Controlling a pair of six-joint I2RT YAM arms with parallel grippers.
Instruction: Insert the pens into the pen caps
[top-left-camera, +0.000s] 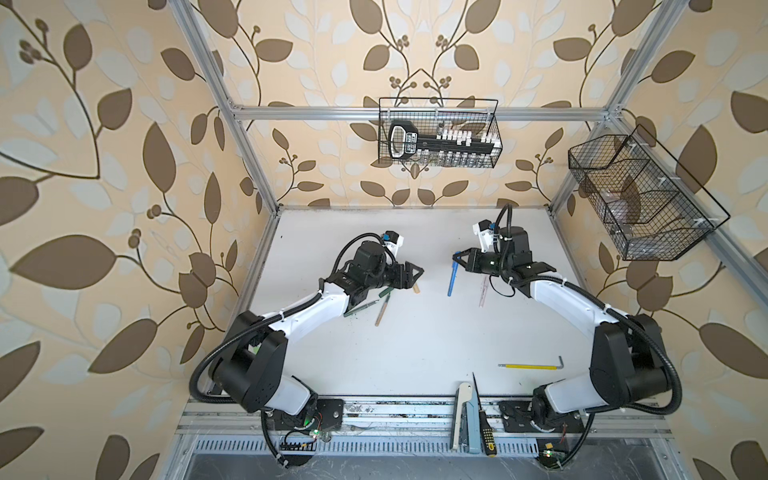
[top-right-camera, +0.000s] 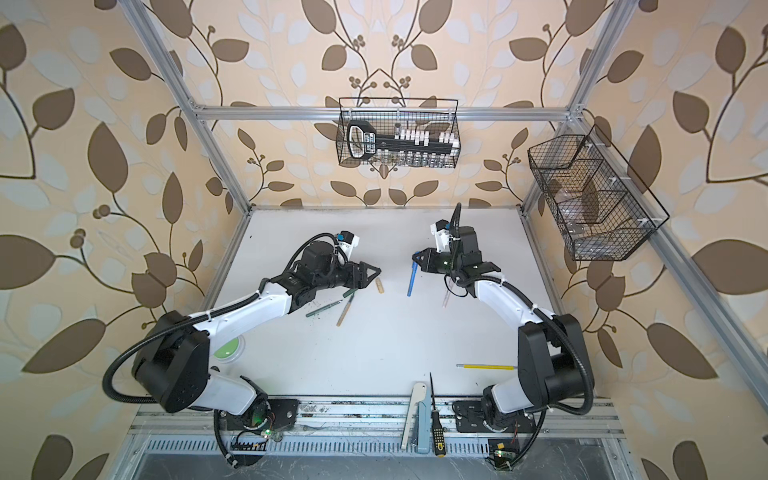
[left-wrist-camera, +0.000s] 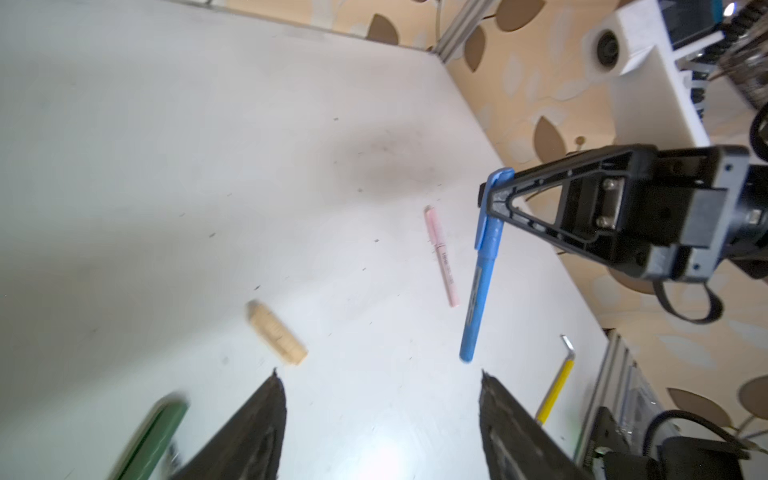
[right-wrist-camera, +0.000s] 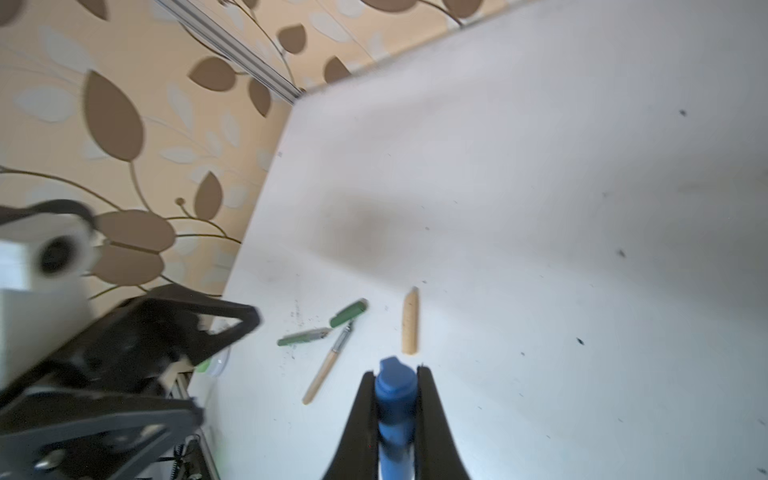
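Over the white worktop (top-left-camera: 415, 353), the right claw (top-left-camera: 457, 258) pinches the blue plastic pen (top-left-camera: 451, 279) by its cap (left-wrist-camera: 492, 232); if loosely seated, the pen may drop out. Left claw (left-wrist-camera: 379, 376) stands wide, empty.

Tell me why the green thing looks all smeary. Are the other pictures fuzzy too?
Left wrist view: the green cap is smeared, probably by camera motion; the tan cap is slightly soft. Right wrist view: the blue pen sits very close and looks fuzzy. Both top views: sharp.
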